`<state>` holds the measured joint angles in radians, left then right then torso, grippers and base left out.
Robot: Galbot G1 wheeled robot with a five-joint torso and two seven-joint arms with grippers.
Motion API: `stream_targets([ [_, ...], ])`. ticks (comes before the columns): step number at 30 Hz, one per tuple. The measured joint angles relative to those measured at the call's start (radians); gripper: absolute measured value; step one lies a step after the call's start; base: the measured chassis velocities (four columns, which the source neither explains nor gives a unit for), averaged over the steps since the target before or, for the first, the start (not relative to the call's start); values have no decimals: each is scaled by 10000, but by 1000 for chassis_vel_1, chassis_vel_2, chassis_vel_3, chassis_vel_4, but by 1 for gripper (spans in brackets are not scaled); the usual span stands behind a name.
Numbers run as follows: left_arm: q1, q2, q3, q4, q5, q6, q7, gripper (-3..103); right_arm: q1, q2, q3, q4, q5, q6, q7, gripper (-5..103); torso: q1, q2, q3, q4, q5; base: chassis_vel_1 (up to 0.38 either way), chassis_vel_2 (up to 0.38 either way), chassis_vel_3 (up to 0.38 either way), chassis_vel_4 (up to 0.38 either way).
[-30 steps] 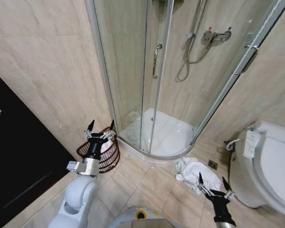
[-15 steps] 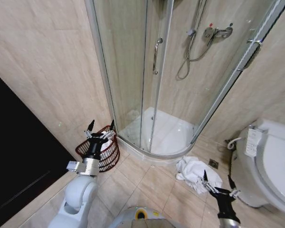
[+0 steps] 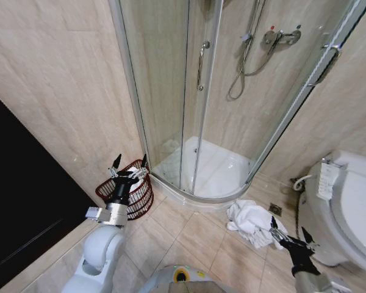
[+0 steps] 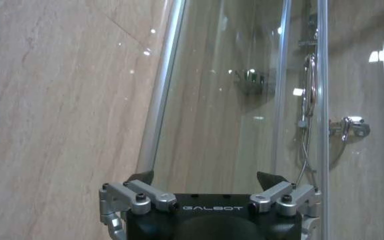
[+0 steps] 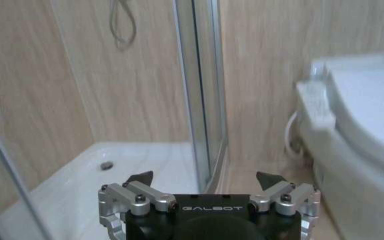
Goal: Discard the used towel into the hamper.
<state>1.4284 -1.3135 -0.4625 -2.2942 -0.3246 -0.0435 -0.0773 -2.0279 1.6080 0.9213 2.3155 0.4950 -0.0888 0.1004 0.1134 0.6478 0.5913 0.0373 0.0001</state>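
Note:
The white used towel (image 3: 251, 218) lies crumpled on the tiled floor between the shower tray and the toilet. My right gripper (image 3: 290, 231) hangs open just beside the towel's right edge, with nothing between its fingers; in the right wrist view the open gripper (image 5: 205, 178) faces the shower door and toilet. The hamper (image 3: 129, 193), a dark reddish-brown openwork basket, stands by the wall left of the shower. My left gripper (image 3: 129, 165) is raised open above the hamper's rim, empty; in the left wrist view the gripper (image 4: 205, 177) faces the shower glass.
A curved glass shower enclosure (image 3: 189, 97) with a white tray (image 3: 216, 174) fills the middle. A white toilet (image 3: 348, 207) stands at the right, with a floor drain (image 3: 275, 209) near it. A dark door (image 3: 24, 201) is at the left.
The head view has shifted only slightly. My right gripper has moved to the right along the towel's edge, staying open. The left arm has not moved.

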Motion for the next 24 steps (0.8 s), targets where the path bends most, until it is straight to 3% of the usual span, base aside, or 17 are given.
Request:
stream_targets([
  [12,0,0,0,0,0,0,0,100,74,0,-739,-1270,-644,369,231,100,-256,-550,-294,0,0,0,0,0,0],
  [24,0,0,0,0,0,-1,0,100,72,0,-744,-1474,-883,788,222,100,-480,-1016,-538,0,0,0,0,0,0],
])
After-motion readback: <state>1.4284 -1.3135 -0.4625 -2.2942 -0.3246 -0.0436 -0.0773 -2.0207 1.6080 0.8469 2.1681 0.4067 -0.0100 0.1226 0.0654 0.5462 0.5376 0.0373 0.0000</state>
